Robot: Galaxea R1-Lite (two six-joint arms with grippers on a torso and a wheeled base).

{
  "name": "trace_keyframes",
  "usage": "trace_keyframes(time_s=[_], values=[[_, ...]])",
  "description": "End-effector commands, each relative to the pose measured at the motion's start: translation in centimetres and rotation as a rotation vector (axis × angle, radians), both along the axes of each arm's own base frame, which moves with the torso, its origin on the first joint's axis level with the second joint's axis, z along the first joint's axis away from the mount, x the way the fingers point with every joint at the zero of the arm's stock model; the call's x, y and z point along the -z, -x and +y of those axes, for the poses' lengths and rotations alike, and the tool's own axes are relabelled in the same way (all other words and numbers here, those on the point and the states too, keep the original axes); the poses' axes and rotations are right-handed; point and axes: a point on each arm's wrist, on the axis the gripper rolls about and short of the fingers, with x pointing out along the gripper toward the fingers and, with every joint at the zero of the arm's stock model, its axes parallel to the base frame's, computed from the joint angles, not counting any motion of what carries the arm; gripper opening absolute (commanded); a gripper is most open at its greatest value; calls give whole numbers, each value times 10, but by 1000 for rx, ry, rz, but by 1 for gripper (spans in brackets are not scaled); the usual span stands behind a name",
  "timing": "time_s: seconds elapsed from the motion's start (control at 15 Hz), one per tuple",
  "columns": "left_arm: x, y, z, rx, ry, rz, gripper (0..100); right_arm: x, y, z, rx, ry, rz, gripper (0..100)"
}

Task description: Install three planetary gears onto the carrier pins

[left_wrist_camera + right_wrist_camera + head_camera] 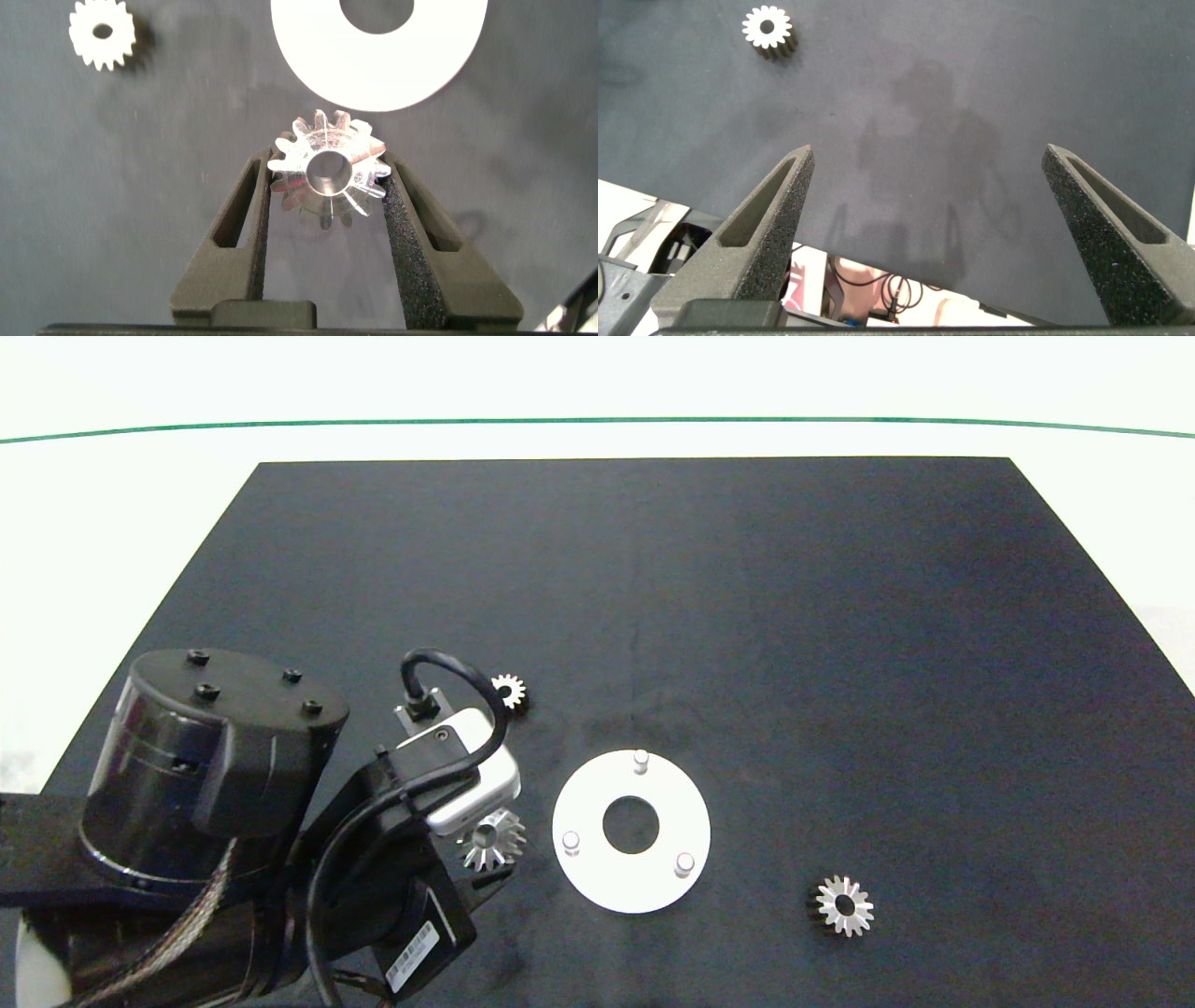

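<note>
My left gripper [325, 161] is shut on a silvery planetary gear [327, 175], its teeth pressed by both foam pads. In the head view that gear [492, 840] shows just left of the white carrier disc [607, 882], under the left wrist camera. The three carrier pins [640, 761] [570, 842] [684, 864] stand bare on the disc. A second gear [510, 691] lies behind the left wrist and a third [845, 905] lies to the right of the disc. My right gripper [929, 154] is open over bare mat, off the head view, with the third gear [767, 30] ahead of it.
A black mat [747, 616] covers the white table [112, 523], and a green line [597, 420] runs along the far side. The bulky left arm [205, 775] fills the near left corner. The mat's near edge shows under the right gripper.
</note>
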Motion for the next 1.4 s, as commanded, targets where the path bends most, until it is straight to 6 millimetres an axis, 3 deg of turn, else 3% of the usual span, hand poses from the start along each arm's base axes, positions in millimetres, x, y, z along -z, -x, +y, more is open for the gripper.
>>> trace_keyframes(time_s=[0.07, 0.6, 1.4], values=[[-1, -10, -15, 13, -22, 16, 0, 0, -1, 0, -2, 2, 6, 100], [-5, -9, -46, 54, -52, 15, 0, -6, 0, 0, -5, 0, -13, 100], [4, -18, -68, 51, -93, 15, 0, -8, 2, 0, -5, -3, -29, 100]])
